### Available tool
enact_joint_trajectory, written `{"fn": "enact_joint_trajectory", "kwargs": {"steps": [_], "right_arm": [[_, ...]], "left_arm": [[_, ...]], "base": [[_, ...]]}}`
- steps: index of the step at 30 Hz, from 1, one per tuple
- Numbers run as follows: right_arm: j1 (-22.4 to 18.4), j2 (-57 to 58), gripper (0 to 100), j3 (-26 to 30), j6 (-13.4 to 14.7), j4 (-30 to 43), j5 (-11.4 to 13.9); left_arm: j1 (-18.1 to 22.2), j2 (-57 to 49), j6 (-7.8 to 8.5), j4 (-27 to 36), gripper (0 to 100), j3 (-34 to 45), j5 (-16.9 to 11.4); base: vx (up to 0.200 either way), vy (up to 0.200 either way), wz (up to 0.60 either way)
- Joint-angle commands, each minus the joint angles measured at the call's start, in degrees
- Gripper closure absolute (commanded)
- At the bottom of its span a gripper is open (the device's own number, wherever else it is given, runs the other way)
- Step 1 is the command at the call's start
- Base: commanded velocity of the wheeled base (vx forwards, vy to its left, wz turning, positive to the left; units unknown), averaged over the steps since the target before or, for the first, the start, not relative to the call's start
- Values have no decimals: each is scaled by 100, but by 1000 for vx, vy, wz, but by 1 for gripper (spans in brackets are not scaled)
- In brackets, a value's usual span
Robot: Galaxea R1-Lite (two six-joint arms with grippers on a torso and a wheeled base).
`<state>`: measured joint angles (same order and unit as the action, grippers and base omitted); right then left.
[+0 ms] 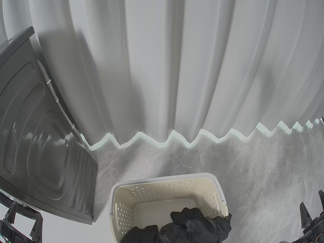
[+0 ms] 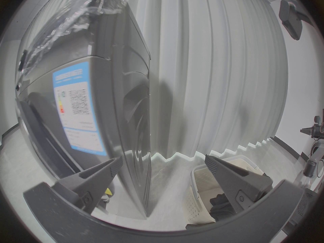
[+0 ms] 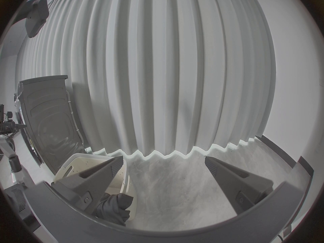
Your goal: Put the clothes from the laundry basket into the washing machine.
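A cream laundry basket (image 1: 168,183) stands on the floor at the bottom centre of the head view, with black clothes (image 1: 192,226) piled at its near side. The grey washing machine (image 1: 37,145) stands to the left, its side panel facing me. My left gripper (image 1: 22,220) is open at the bottom left, beside the machine's lower corner. My right gripper (image 1: 312,208) is open at the bottom right, right of the basket. In the left wrist view the open left gripper (image 2: 163,164) faces the washing machine (image 2: 101,118) and the basket (image 2: 202,186). The right wrist view shows the open right gripper (image 3: 163,164), the basket (image 3: 84,162) and black clothes (image 3: 113,208).
A white pleated curtain (image 1: 189,61) hangs behind the basket and reaches the grey marble-patterned floor (image 1: 266,172). Open floor lies right of the basket. A corrugated hose (image 1: 55,98) runs down the machine's back edge.
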<state>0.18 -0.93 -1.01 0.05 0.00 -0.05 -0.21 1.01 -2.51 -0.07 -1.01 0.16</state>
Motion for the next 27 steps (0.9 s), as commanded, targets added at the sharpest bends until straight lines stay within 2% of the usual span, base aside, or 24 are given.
{"fn": "enact_joint_trajectory", "kwargs": {"steps": [1, 27], "right_arm": [[-1, 93, 0, 101, 4, 0, -4], [-1, 93, 0, 101, -5, 0, -4]], "left_arm": [[-6, -92, -4, -1, 0, 92, 2], [3, -92, 5, -1, 0, 92, 2]], "base": [[-200, 0, 0], [-200, 0, 0]]}}
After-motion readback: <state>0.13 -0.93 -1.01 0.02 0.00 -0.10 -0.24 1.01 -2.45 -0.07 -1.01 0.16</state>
